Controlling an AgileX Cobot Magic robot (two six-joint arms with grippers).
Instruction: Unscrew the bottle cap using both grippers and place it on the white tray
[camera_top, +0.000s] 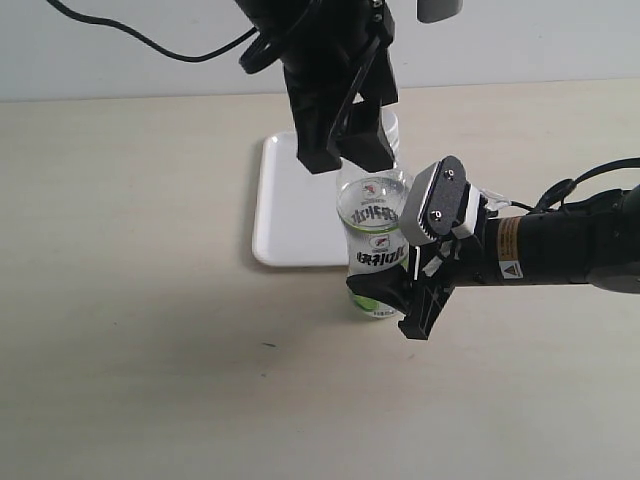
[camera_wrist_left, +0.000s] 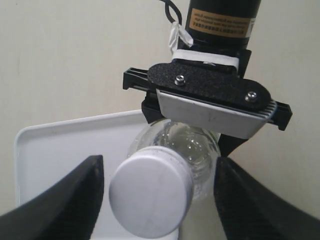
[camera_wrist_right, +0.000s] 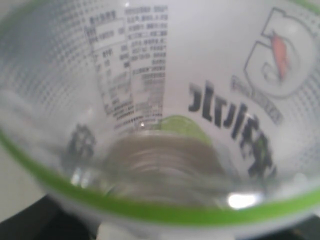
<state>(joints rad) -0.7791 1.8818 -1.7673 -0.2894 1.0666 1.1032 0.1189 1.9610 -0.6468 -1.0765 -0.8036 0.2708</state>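
The clear bottle (camera_top: 378, 235) with its white-and-green label stands upright on the table, just in front of the white tray (camera_top: 290, 210). My right gripper (camera_top: 400, 268) comes in from the right and is shut on the bottle's body, its white-grey block (camera_wrist_left: 215, 102) pressed against the side. The label fills the right wrist view (camera_wrist_right: 160, 100). My left gripper (camera_top: 347, 160) hangs over the bottle's top and is open. In the left wrist view the white bottle cap (camera_wrist_left: 150, 195) sits on the neck between the two black fingers (camera_wrist_left: 75, 195), with a gap on each side.
The beige table (camera_top: 130, 330) runs wide to the left and toward the front. A black cable (camera_top: 150, 45) hangs at the back left. The tray (camera_wrist_left: 50, 150) lies behind and left of the bottle.
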